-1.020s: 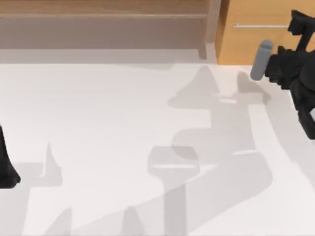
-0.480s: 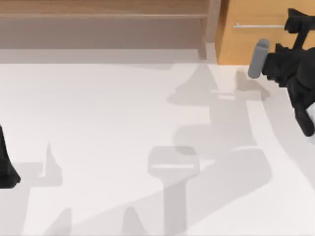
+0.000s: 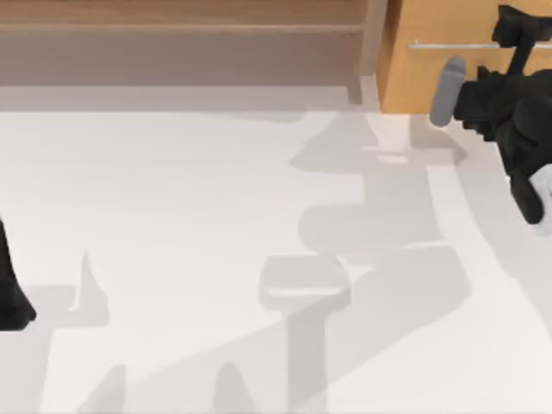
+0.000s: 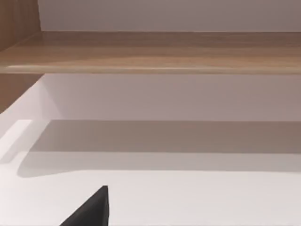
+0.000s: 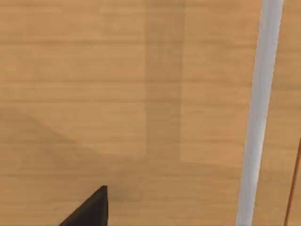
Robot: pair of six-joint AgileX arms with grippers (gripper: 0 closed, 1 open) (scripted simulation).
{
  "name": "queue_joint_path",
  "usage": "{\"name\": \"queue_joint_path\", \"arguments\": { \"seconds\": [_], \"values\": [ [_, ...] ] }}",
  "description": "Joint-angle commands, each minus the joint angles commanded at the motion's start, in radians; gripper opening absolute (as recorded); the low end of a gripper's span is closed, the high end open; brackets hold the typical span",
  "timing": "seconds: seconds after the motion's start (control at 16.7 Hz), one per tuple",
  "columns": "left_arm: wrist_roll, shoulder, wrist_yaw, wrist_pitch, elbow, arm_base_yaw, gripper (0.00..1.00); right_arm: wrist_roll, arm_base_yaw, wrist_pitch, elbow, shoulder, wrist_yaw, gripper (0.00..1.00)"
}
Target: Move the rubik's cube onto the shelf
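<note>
Right hand [image 3: 509, 34] is hovering at the far right of the table [image 3: 190, 224], pressed up close to the orange-tan drawer cabinet [image 3: 414, 78]. Its wrist view is facing the cabinet front squarely, with the silver bar handle [image 5: 258, 113] just beside a dark fingertip. Whether the fingers are apart or together, I cannot tell.

Left hand [image 3: 13, 293] is sitting parked at the near left edge of the table, looking toward the shelf [image 3: 172, 21]; finger state likewise cannot be told.

The shelf is running along the far side, a long light-brown board ending in a vertical post [image 3: 373, 43] right against the cabinet. The rubik's cube is lying nowhere on the open table or on the shelf board; my guess is it is sitting inside the closed drawer.

Step in hand, as I judge it: reaching for the handle to get the drawer open. To do it well, the fingers are wanting to straddle the bar at its middle, closing evenly, then drawing straight toward the near side without twisting, so the drawer is sliding and not jamming. The nearby post is leaving little room on the left.
</note>
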Motion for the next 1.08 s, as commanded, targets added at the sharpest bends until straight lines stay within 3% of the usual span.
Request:
{"name": "queue_joint_path", "arguments": {
  "seconds": [0.78,1.08],
  "values": [
    [0.0,0.0,0.0,0.0,0.0,0.0,1.0,0.0,0.0,0.0,0.0,0.0,0.0,0.02],
    [0.0,0.0,0.0,0.0,0.0,0.0,1.0,0.0,0.0,0.0,0.0,0.0,0.0,0.0]
  ]
}}
